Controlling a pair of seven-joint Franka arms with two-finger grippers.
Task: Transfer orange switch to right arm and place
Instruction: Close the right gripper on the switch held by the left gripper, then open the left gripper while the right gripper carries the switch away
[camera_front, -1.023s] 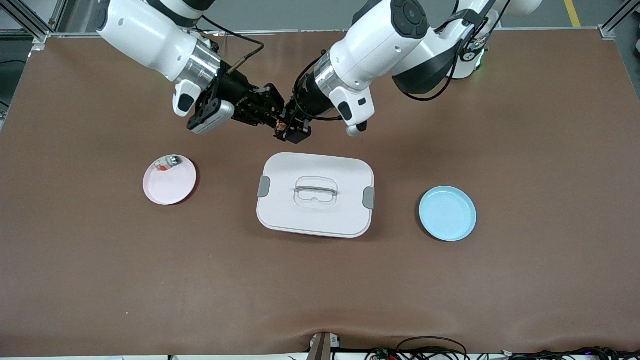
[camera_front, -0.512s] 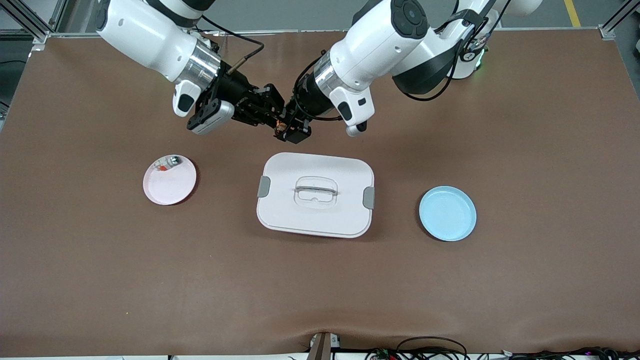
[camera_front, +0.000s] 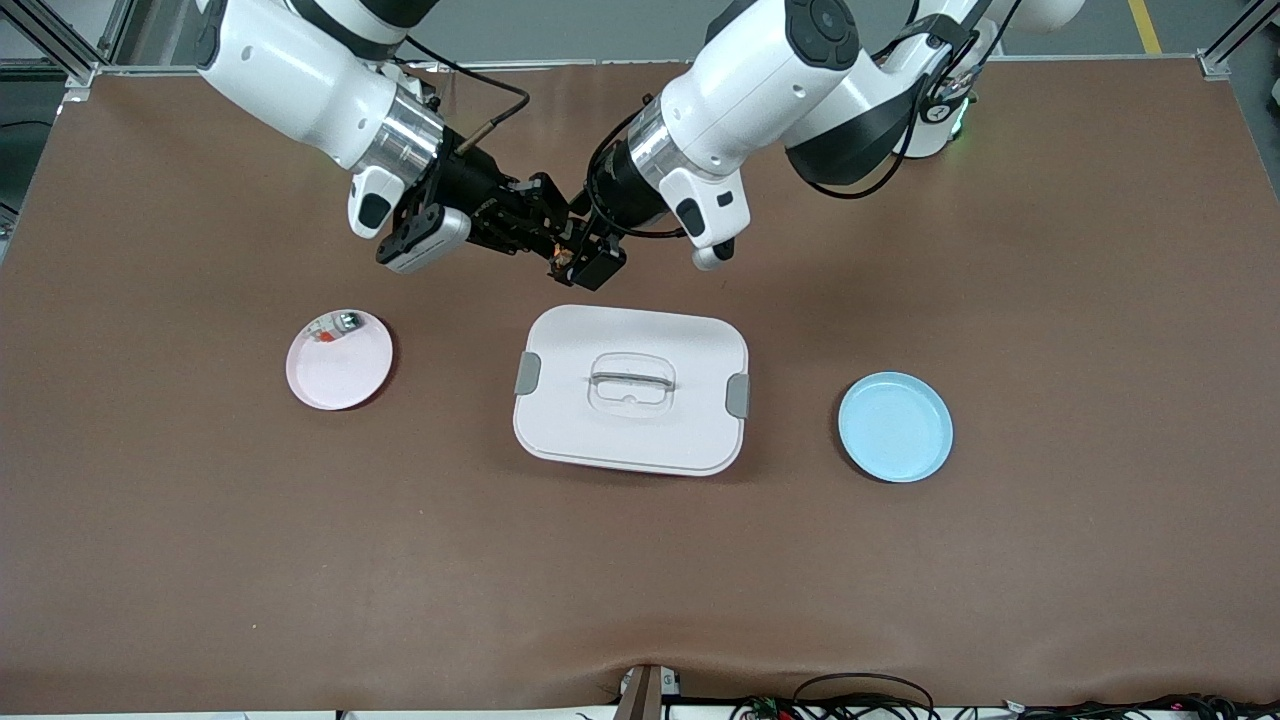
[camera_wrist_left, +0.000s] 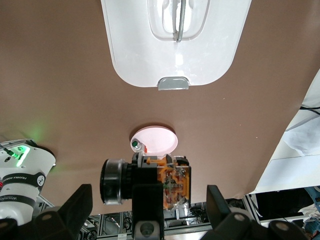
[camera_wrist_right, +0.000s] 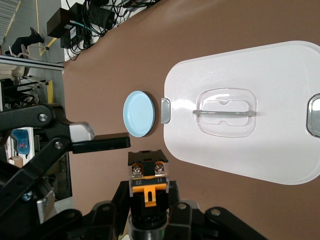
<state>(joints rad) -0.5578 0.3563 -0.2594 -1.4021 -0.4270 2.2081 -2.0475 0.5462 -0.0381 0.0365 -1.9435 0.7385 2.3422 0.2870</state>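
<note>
Two robot arms meet in the air over bare brown table (camera_front: 1050, 250), just past the edge of a white lidded box (camera_front: 631, 390) on the side away from the front camera. They are mid-handover. The orange switch (camera_front: 563, 254) sits between the two grippers, off the table.

The right wrist view shows the right gripper (camera_wrist_right: 148, 212) clamped on the switch (camera_wrist_right: 147, 184) by its dark round end, with the orange band and black block sticking out. This grip leaves the block free for the other arm to let go.

In the left wrist view, the left gripper (camera_wrist_left: 155, 207) has its fingers (camera_wrist_left: 75, 206) spread wide, well clear of the switch (camera_wrist_left: 170, 178). It appears to have released, so the switch seems to rest with the right arm alone.

A pink plate (camera_front: 340, 360) lies toward the right arm's end of the table, holding a small whitish part (camera_front: 335, 325). A blue plate (camera_front: 895, 427) lies toward the left arm's end. The pink plate is the likely drop spot, being within the right arm's reach.
</note>
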